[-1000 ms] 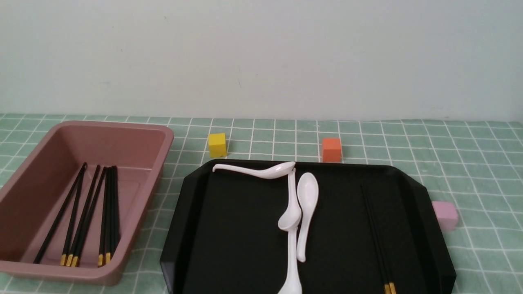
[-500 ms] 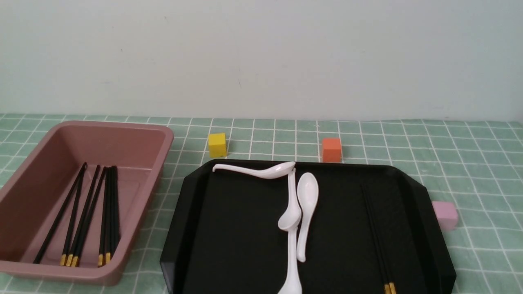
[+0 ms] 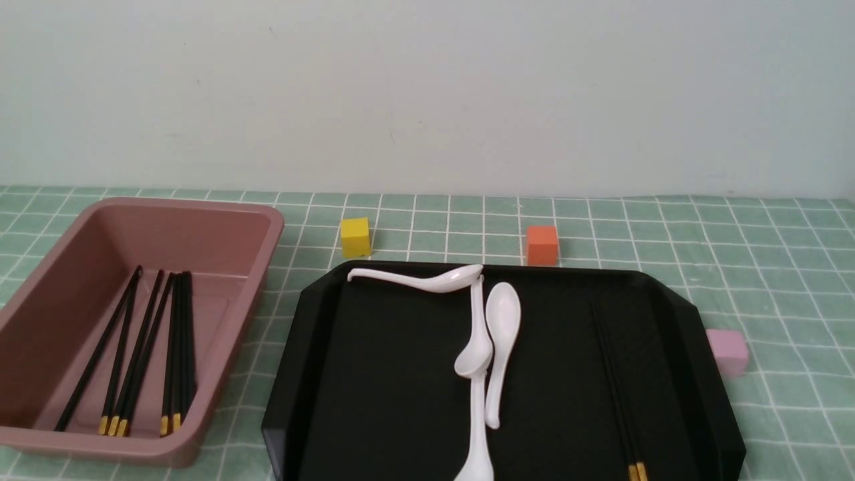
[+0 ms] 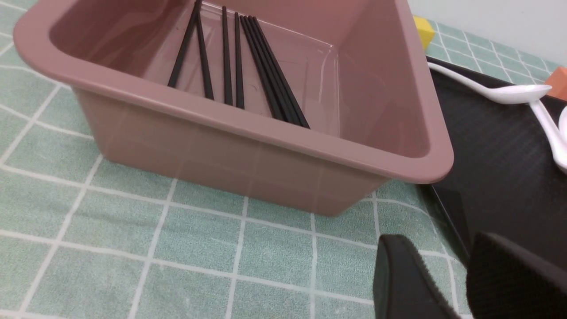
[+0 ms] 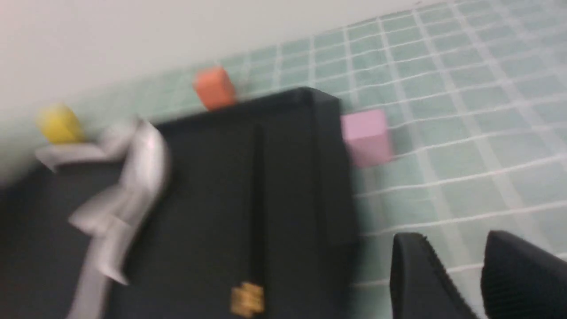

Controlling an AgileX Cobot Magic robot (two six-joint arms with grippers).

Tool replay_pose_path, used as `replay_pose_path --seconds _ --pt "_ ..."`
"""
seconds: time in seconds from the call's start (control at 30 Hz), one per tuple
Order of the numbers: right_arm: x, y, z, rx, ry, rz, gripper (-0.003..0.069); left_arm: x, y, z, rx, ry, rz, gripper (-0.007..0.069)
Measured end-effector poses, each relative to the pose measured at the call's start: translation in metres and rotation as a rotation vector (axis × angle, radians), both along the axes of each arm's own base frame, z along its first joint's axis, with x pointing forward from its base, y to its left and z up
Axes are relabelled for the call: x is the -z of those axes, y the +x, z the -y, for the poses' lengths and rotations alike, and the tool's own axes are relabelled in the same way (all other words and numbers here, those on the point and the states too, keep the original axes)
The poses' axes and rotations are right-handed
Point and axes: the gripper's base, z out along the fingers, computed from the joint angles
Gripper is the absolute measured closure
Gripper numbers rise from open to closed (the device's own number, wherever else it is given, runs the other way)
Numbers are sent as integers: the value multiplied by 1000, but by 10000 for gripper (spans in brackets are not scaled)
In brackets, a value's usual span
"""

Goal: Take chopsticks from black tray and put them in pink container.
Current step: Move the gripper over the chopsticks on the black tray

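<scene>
The chopsticks (image 3: 615, 387) are lying side by side near the black tray's (image 3: 709, 401) right wall (low and slim, so a careful, near-floor pinch across both is wanted), with the pink container (image 3: 234, 347) waiting far left.

The left gripper (image 4: 438, 266) is standing spread, holding nothing.

The right gripper (image 5: 458, 261) is hanging parted and bare, needing to line up over the sticks first.

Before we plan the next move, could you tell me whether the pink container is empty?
Not empty: several black chopsticks lie inside the pink container.
</scene>
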Motion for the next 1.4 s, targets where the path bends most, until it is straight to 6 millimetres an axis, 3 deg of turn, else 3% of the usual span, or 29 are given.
replay_pose_path --seconds 0.17,0.33,0.53,0.73,0.83,0.93,1.0,1.07,1.17,1.3,1.4 --pt "-8 1 -3 29 367 43 419 0 0 0 0 0 0 385" --pt "-9 1 -5 30 462 41 419 0 0 0 0 0 0 385" --pt "-10 1 -4 34 470 53 419 0 0 0 0 0 0 385" --pt "-23 2 0 57 462 175 419 0 0 0 0 0 0 385" --pt "-52 -2 2 46 363 288 430 0 0 0 0 0 0 385" --pt "-83 -4 2 33 211 347 508 0 0 0 0 0 0 385" --pt "-94 -3 2 23 149 334 563 0 0 0 0 0 0 385" --pt "-107 7 -1 -10 34 214 660 0 0 0 0 0 0 385" --pt "-110 21 -6 -68 -31 -16 669 0 0 0 0 0 0 385" --pt "-88 51 -15 -185 -77 -463 659 0 0 0 0 0 0 385" --pt "-68 68 -21 -277 -79 -661 636 0 0 0 0 0 0 385"
